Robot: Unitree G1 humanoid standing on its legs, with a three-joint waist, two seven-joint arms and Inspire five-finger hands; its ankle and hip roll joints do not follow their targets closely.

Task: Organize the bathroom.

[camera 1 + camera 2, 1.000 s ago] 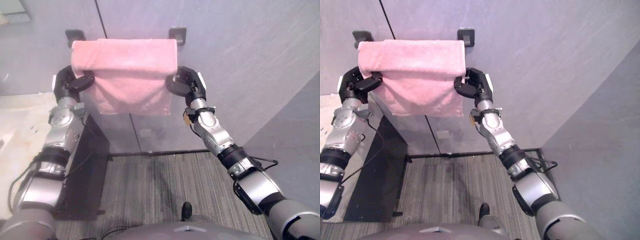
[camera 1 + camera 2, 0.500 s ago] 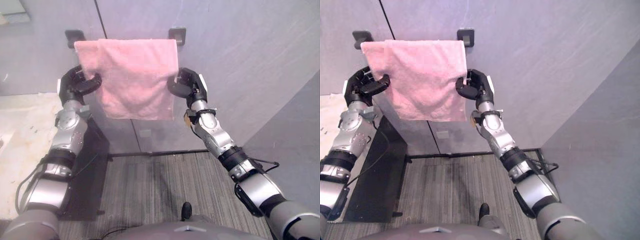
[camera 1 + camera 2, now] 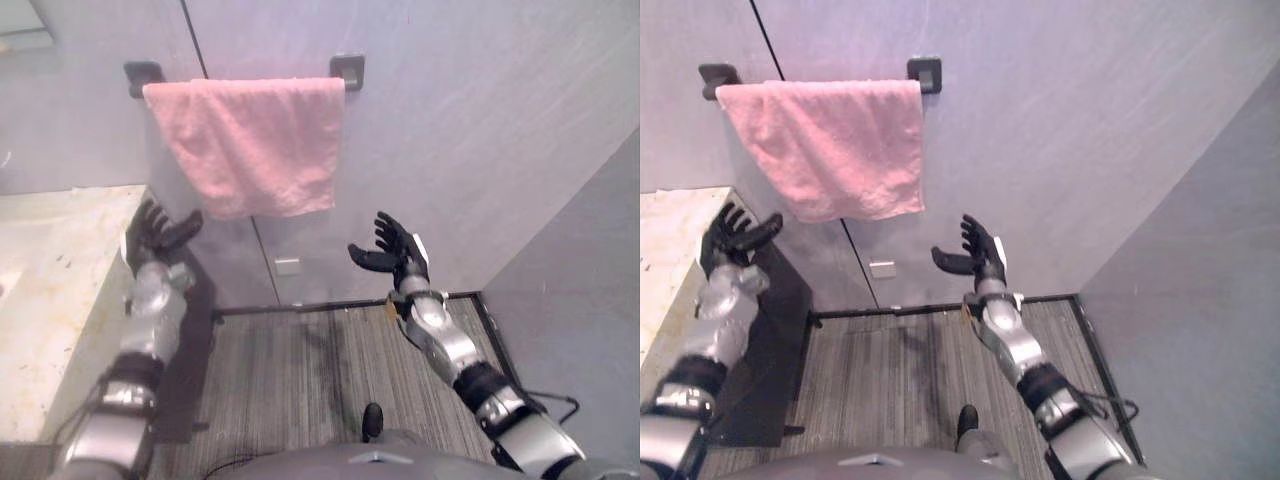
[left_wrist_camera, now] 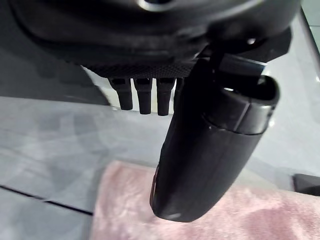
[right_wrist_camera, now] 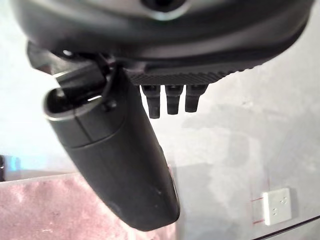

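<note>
A pink towel [image 3: 250, 140] hangs over a dark wall rail [image 3: 346, 70], spread between the two brackets, its lower edge slanting. My left hand [image 3: 158, 234] is open below the towel's left side, fingers spread, well clear of the cloth. My right hand [image 3: 390, 250] is open below and to the right of the towel, palm inward, holding nothing. In the left wrist view the towel [image 4: 240, 210] shows past the straight thumb; in the right wrist view the towel [image 5: 45, 210] shows beside the thumb.
A pale stone counter [image 3: 50, 300] stands at the left with a dark side panel [image 3: 195, 330]. A grey wall runs behind, with a white outlet [image 3: 287, 266] low down. Striped grey carpet [image 3: 300, 370] covers the floor.
Both hands let go of the towel and dropped away from the rail, opening. The towel now hangs free. The camera has barely shifted.
</note>
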